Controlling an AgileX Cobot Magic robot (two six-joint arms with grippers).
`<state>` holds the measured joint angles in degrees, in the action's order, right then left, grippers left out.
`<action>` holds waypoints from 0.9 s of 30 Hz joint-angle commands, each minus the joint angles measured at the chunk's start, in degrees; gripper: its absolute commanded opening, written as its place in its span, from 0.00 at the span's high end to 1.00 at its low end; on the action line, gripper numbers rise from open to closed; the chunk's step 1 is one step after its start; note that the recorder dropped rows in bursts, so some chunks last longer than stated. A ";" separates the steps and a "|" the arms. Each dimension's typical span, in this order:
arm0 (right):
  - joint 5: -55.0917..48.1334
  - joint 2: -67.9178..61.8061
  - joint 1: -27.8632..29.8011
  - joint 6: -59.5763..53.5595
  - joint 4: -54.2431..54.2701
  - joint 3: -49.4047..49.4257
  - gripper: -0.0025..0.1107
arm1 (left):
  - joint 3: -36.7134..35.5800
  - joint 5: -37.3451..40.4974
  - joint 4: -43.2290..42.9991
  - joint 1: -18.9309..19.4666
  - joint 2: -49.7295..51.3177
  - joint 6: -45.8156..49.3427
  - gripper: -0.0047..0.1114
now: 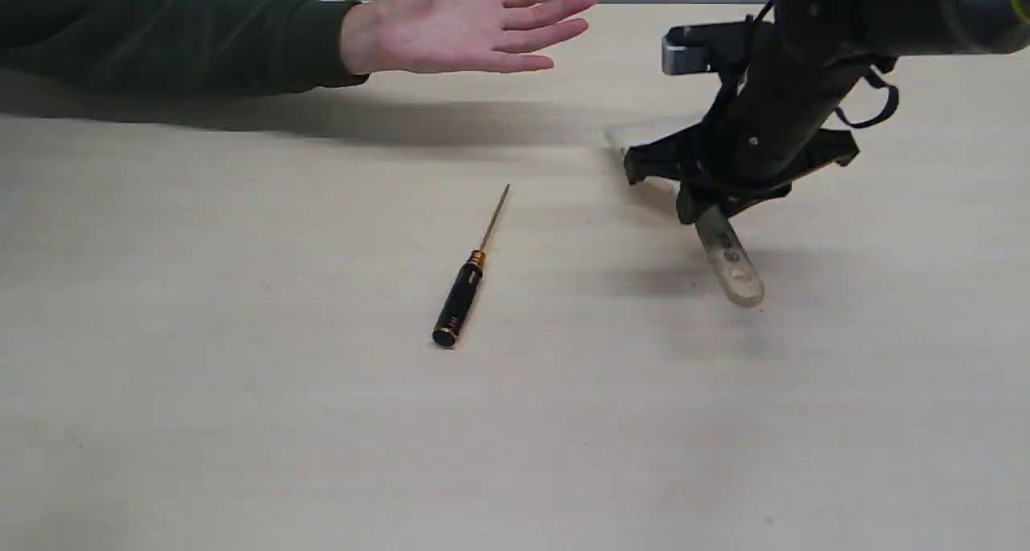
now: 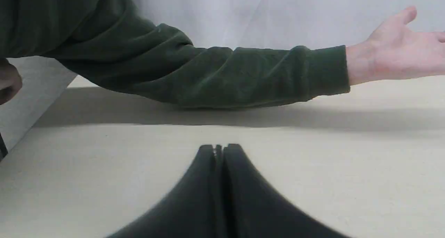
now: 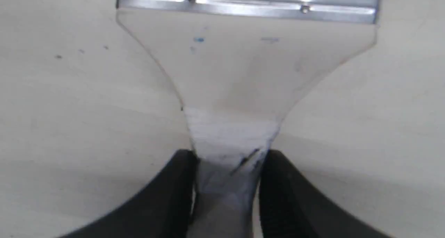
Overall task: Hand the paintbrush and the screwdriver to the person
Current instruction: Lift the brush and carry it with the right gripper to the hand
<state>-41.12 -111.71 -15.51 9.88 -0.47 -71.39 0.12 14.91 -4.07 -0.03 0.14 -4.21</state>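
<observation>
Clear plastic handle, paintbrush (image 3: 243, 67): clamped at the narrow neck between right jaws; silver ferrule (image 3: 247, 1) ahead of the jaw tips, handle end jutting out behind them.
Right jaws: closed on the paintbrush, one pad against each edge of the neck; grip looks centred.
Left jaws: pressed together, nothing between; bare counter (image 2: 104, 168) ahead.
Screwdriver (image 1: 467, 285): flat on the counter, well apart from right jaws, untouched.
Person's hand (image 1: 459, 24): open, palm up, above the counter; beyond right jaws, ahead of left jaws and off to one side.
Lift state: handle end seems clear of the counter, shadow under it; bristle end blurred, contact not resolvable.
Step in hand (judged): carry paintbrush to the open palm.
Method note: firm clamp at the neck, enough height to clear the bristles, slow level travel, flat side laid onto the palm, release only once resting there.
Risk: wide head ahead of the jaws, possible pivot in the grip.
</observation>
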 commanded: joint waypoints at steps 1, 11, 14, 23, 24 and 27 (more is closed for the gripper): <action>0.14 5.13 0.30 0.23 -0.61 1.19 0.94 | -0.12 -0.70 0.12 -0.37 -0.14 -0.12 0.96; -0.09 20.42 0.03 -0.18 -0.60 4.76 0.94 | -0.12 -0.70 0.12 -0.37 -0.14 -0.12 0.96; 1.34 22.55 -1.16 -0.31 -0.39 4.03 0.94 | -0.12 -0.70 0.12 -0.37 -0.14 -0.12 0.96; 2.00 17.01 -6.03 -0.42 -0.48 -6.22 0.94 | -0.12 -0.44 0.24 -0.37 -0.14 -0.12 0.96; 2.00 15.79 -6.03 -0.42 -0.24 -7.78 0.94 | -0.12 -0.61 0.24 -0.37 -0.14 -0.12 0.96; 2.00 12.20 -6.03 -0.42 0.03 -11.86 0.94 | -0.12 -0.61 0.24 -0.37 -0.14 -0.12 0.96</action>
<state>-40.28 -98.04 -21.39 9.88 -0.46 -81.36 0.12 14.91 -4.07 -0.03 0.14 -4.21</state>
